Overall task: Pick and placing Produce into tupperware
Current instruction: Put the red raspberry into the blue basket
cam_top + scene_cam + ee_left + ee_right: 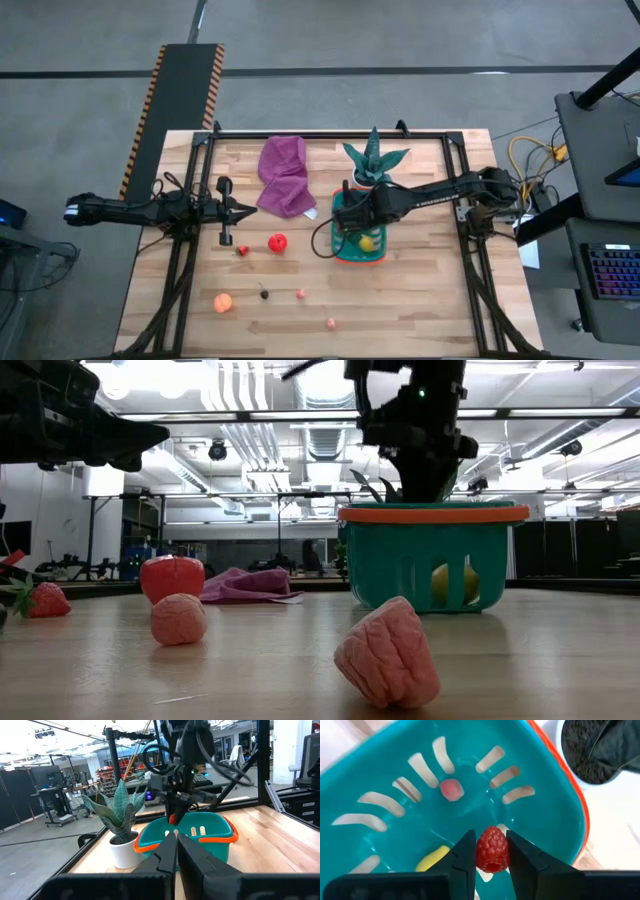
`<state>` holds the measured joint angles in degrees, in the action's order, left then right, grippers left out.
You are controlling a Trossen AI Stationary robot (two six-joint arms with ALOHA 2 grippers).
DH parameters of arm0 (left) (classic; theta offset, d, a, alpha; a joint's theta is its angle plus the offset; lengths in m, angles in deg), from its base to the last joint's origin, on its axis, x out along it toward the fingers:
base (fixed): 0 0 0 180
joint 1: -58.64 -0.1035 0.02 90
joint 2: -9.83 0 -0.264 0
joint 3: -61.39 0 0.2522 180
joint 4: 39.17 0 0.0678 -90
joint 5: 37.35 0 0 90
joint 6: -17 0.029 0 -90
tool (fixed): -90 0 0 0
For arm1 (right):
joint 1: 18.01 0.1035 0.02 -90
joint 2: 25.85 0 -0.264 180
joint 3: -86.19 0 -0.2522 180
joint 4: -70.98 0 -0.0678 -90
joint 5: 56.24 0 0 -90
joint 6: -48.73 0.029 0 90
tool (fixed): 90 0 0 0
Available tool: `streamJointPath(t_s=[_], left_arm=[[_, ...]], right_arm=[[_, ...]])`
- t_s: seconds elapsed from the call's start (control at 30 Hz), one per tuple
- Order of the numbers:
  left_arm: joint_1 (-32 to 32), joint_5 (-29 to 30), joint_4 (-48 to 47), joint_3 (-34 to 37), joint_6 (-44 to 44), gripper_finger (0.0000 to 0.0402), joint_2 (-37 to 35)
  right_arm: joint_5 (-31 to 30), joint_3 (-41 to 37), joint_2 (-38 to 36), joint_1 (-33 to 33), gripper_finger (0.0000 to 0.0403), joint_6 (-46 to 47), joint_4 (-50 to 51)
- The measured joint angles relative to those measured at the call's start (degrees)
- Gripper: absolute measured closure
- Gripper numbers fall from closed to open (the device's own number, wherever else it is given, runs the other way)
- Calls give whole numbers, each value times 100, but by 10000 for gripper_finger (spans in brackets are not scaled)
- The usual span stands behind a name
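The teal tupperware basket (pixel 358 250) with an orange rim stands right of the table's middle. Inside it lie a yellow lemon (pixel 432 859) and a small pink piece (pixel 451 789). My right gripper (pixel 490 836) hangs over the basket's inside, shut on a red raspberry (pixel 492 851). On the table to the basket's left rest a red fruit (pixel 277 241), a strawberry (pixel 242 251), an orange ball (pixel 222 302), a dark piece (pixel 264 294) and two pink pieces (pixel 300 293) (pixel 331 323). My left gripper (pixel 245 210) waits shut at the table's left, above the wood. My right gripper pinches the raspberry by its two sides (pixel 481 851) between its two fingers. The fingers come steeply from above, pointing down into the basket. The raspberry is lifted clear above the basket's floor, part of it sticking out past the fingertips.
A spiky green plant in a white pot (pixel 373 165) stands just behind the basket, close to my right arm. A purple cloth (pixel 285 178) lies at the far middle. Black frame rails (pixel 185 260) run along the table's left and right sides.
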<state>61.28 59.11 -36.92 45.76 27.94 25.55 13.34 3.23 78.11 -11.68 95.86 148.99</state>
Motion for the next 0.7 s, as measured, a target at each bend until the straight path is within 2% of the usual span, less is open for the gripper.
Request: streamJointPath(t_s=[0.37,0.7], left_arm=[[0,2,2,0,0,402,0],[0,2,0,0,0,402,0]], right_arm=[[-59,-736,-1,-13,328,80,-1266],[-225,-931,-2,-56,328,112,-1379]])
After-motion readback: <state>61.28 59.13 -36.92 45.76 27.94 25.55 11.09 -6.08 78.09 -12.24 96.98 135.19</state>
